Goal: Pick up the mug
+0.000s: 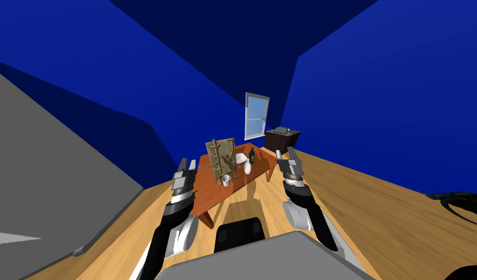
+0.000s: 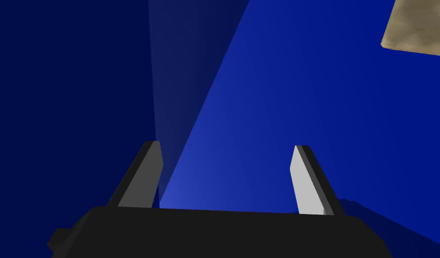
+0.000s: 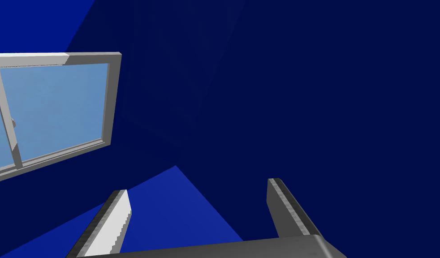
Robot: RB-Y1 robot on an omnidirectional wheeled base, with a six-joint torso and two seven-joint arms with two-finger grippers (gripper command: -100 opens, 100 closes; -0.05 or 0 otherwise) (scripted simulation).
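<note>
A small white mug [image 1: 226,180] stands on the reddish-brown table [image 1: 211,194], near its middle, in front of a tan upright panel [image 1: 223,158]. My left gripper [image 1: 186,164] is raised at the table's left side, well short of the mug, and its fingers [image 2: 308,181] stand open with nothing between them. My right gripper [image 1: 286,154] is held up to the right of the table, also open and empty, its fingers [image 3: 111,224] spread wide.
On the table behind the mug are a white vase [image 1: 247,167], a dark green bottle [image 1: 251,155] and a white bowl [image 1: 240,158]. A dark cabinet [image 1: 281,141] stands by the far wall to the right of a window [image 1: 256,115]. Wooden floor surrounds the table.
</note>
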